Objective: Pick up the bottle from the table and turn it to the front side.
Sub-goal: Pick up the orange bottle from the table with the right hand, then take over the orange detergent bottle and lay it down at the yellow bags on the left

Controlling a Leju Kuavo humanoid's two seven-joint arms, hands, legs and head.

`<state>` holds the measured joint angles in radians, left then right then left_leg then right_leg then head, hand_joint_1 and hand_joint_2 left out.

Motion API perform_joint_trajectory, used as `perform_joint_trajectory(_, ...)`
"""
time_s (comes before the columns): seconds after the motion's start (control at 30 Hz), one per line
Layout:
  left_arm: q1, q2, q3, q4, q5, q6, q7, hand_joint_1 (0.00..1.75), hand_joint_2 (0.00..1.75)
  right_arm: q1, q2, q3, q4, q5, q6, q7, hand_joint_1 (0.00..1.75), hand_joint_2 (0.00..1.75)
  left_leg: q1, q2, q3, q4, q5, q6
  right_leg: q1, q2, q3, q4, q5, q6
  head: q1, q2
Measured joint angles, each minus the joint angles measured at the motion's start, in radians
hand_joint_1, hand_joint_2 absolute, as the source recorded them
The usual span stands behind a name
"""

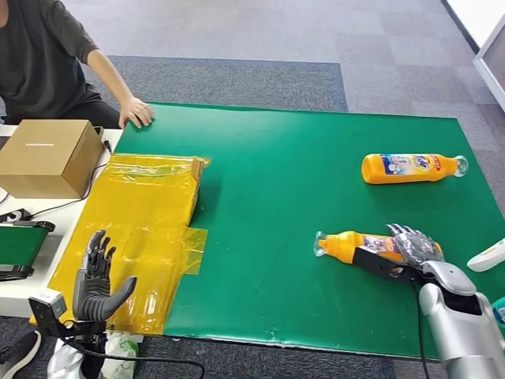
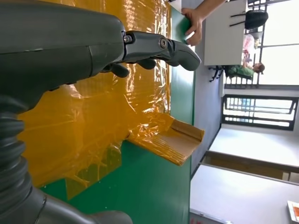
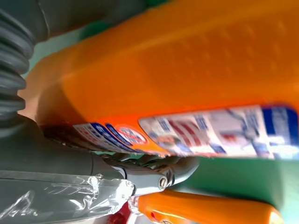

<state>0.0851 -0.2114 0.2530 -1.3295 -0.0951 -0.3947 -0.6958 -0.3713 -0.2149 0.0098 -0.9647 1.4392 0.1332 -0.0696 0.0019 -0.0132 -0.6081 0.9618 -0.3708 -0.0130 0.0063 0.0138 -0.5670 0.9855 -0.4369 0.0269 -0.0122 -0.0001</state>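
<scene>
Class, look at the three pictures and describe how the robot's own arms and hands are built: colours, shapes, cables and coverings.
The right arm is a smooth silver shell with a thin black cable along it. The right hand is dark grey, partly wrapped in clear plastic film. The left hand is dark grey with slim jointed fingers and a thick thumb; a grey ribbed cover sits at its wrist, with black cables below.
</scene>
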Motion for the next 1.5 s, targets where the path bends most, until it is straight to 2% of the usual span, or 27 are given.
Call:
perform_joint_trajectory(0.17, 0.001, 0.010, -0.006, 0.007, 0.008, 0.010, 0.000, 0.00, 1.75, 0.009, -0.021, 0.024, 0.007, -0.032, -0.050, -0.019, 1.75, 1.75, 0.000, 0.000, 0.000, 0.001, 0.001, 0.001, 0.000, 0.000, 0.004, -0.001, 0.002, 0.002, 0.000, 0.000)
perform_joint_trajectory(0.27, 0.006, 0.011, -0.005, 0.009, 0.011, 0.008, 0.000, 0.00, 1.75, 0.054, -0.022, 0.042, -0.051, -0.077, -0.089, -0.032, 1.75, 1.75, 0.000, 0.000, 0.000, 0.001, 0.002, 0.001, 0.000, 0.000, 0.008, -0.001, 0.003, 0.002, 0.000, 0.000)
perform_joint_trajectory(0.43, 0.015, 0.010, -0.006, 0.009, 0.004, -0.007, 0.000, 0.00, 1.75, 0.166, 0.011, 0.094, -0.226, -0.125, -0.117, -0.039, 1.75, 1.75, 0.000, 0.000, 0.000, 0.001, 0.000, -0.001, 0.000, 0.000, 0.006, -0.001, 0.001, 0.000, 0.000, 0.000)
perform_joint_trajectory(0.6, 0.017, 0.006, -0.009, 0.009, 0.011, -0.041, 0.000, 0.00, 1.75, 0.218, 0.048, 0.133, -0.316, -0.171, -0.147, -0.067, 1.75, 1.75, 0.000, -0.001, -0.003, 0.000, 0.000, -0.001, 0.001, -0.001, 0.004, 0.000, -0.001, -0.001, 0.000, 0.000)
perform_joint_trajectory(0.73, 0.012, 0.005, -0.043, 0.010, 0.040, -0.170, -0.001, 0.00, 1.75, 0.228, 0.126, 0.192, -0.360, -0.245, -0.213, -0.114, 1.75, 1.75, 0.000, 0.000, -0.004, 0.000, 0.000, -0.002, 0.001, 0.000, 0.002, 0.001, -0.001, -0.001, 0.000, 0.000)
perform_joint_trajectory(0.93, -0.003, 0.019, -0.172, 0.013, 0.110, -0.339, -0.001, 0.00, 1.75, 0.177, 0.267, 0.348, -0.330, -0.314, -0.281, -0.139, 1.75, 1.75, 0.001, 0.000, -0.004, 0.000, 0.000, -0.003, 0.001, 0.000, 0.001, 0.001, -0.001, -0.003, 0.000, 0.000)
perform_joint_trajectory(1.1, -0.011, 0.042, -0.249, 0.015, 0.138, -0.380, -0.001, 0.00, 1.75, 0.153, 0.356, 0.434, -0.273, -0.363, -0.304, -0.172, 1.75, 1.75, 0.001, 0.000, -0.005, 0.000, 0.000, -0.003, 0.001, 0.000, 0.001, 0.002, -0.002, -0.003, 0.000, 0.000)
perform_joint_trajectory(1.2, -0.011, 0.053, -0.273, 0.015, 0.152, -0.392, -0.001, 0.00, 1.75, 0.152, 0.389, 0.471, -0.244, -0.390, -0.317, -0.201, 1.75, 1.75, 0.001, 0.000, -0.005, 0.000, 0.000, -0.004, 0.001, 0.000, 0.000, 0.002, -0.002, -0.003, 0.000, 0.000)
perform_joint_trajectory(1.5, -0.011, 0.078, -0.291, 0.015, 0.172, -0.386, -0.003, 0.00, 1.75, 0.160, 0.430, 0.561, -0.157, -0.445, -0.343, -0.239, 1.75, 1.75, 0.001, 0.000, -0.005, 0.000, -0.001, -0.004, 0.001, 0.000, 0.000, 0.002, -0.003, -0.004, 0.000, 0.000)
